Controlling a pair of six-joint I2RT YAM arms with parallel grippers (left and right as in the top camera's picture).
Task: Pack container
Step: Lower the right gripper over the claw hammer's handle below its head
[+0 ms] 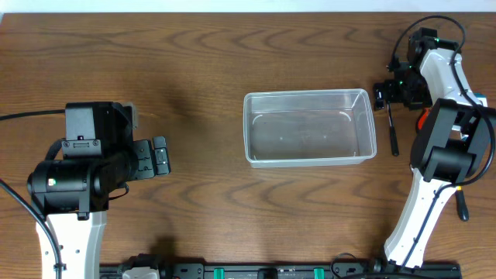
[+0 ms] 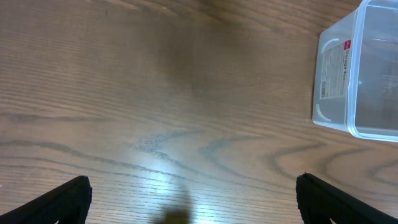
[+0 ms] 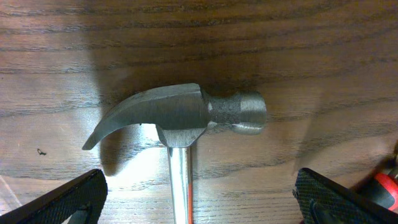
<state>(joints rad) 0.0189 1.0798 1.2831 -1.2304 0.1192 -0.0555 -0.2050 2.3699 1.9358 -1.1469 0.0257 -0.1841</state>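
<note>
The clear plastic container (image 1: 308, 127) lies empty at the table's middle; its labelled end shows in the left wrist view (image 2: 348, 81). A claw hammer (image 3: 186, 118) with a steel head and shaft lies right of the container; its dark handle shows in the overhead view (image 1: 392, 132). My right gripper (image 1: 390, 93) is open and low over the hammer, its fingers either side of the shaft (image 3: 199, 199), not touching it. My left gripper (image 1: 159, 156) is open and empty over bare wood (image 2: 193, 202), well left of the container.
An orange-red tool part (image 1: 422, 118) lies under the right arm, its red edge in the right wrist view (image 3: 388, 183). A dark tool handle (image 1: 463, 206) lies near the right edge.
</note>
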